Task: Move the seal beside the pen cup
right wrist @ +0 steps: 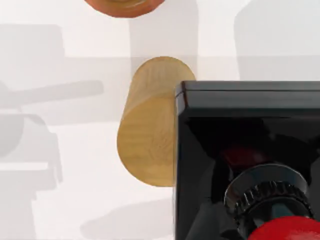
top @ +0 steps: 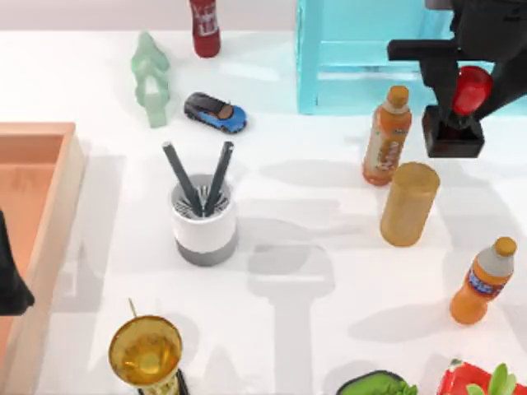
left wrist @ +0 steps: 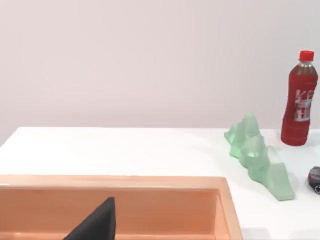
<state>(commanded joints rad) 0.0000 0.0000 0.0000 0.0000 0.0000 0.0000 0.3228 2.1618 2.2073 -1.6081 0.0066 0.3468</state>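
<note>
Two fingers of the right pincer (top: 471,92) are clamped on the red knob of the seal (top: 455,123), which looks to hang lifted over the back right of the surface, its black block base under the grip; I cannot be sure it is clear of the surface. Just beside it toward the middle stand an orange bottle (top: 387,136) and the tan wooden cylinder (top: 408,203), the cylinder showing right next to the base in the right wrist view (right wrist: 150,125). The pen cup (top: 204,216) is well apart, left of centre, with two pens leaning out. Carried low across, the seal's base could clip the cylinder or bottle and topple them. A glossy round knob may also slip or twist in the grip. Coming in tight, it might knock the pens. Left pincer (top: 12,284) sits parked over the wooden tray (top: 45,136); its fingers I cannot tell.
</note>
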